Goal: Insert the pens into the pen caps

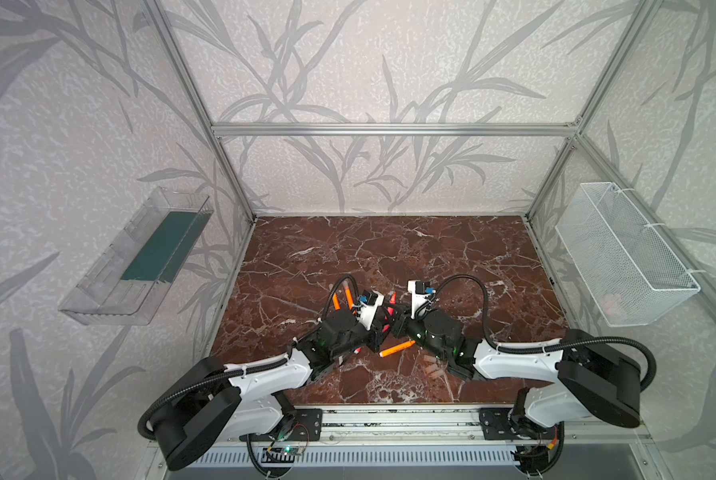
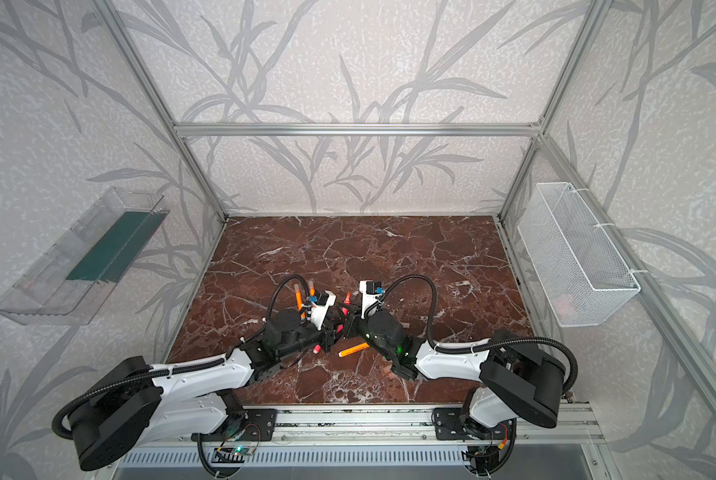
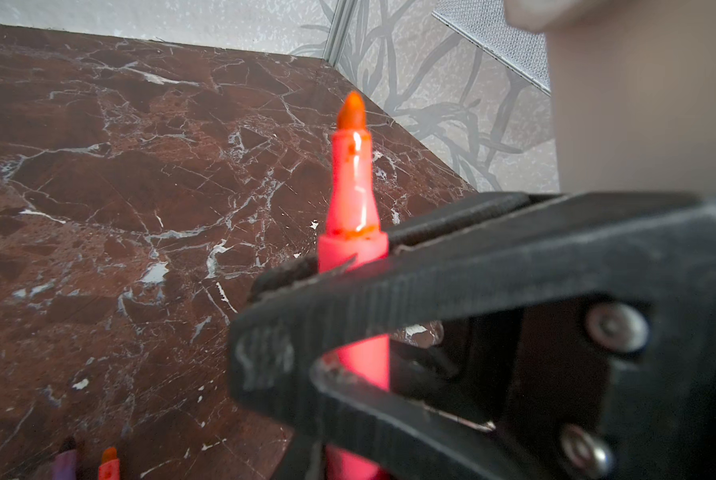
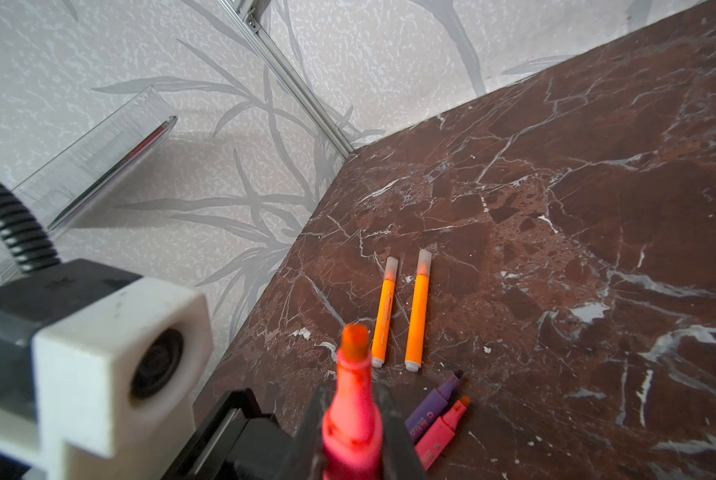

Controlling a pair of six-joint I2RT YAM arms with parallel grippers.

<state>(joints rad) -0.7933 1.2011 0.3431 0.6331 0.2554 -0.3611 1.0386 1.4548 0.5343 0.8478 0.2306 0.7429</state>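
- Status: the right gripper is clenched on the red-pink pen, just below the shoulder of the barrel. The pen stands nearly upright over the middle of the table, with its bare nib up.
- The left gripper meets the same pen lower down. Its jaws are largely hidden, so it cannot be told whether they grasp.
- Judged step: transfer the pen to a low grip, freeing one arm to fetch a cap.
- Confirm a firm left grasp low on the barrel before releasing the right jaws. Release without side pull, or the pen may tilt.
- Leave the tapered front section and the shoulder clear, because fingers there would likely stop a cap from seating.
- Take a cap from the loose caps, near right beside the right forearm. Present its mouth to the nib.
- Align cap and pen on one axis, then push straight.
- Do not sweep the purple pen or the second red-pink pen under the left gripper, or the orange pen just near of the grip.
- The two capped orange pens, far left, need no action.
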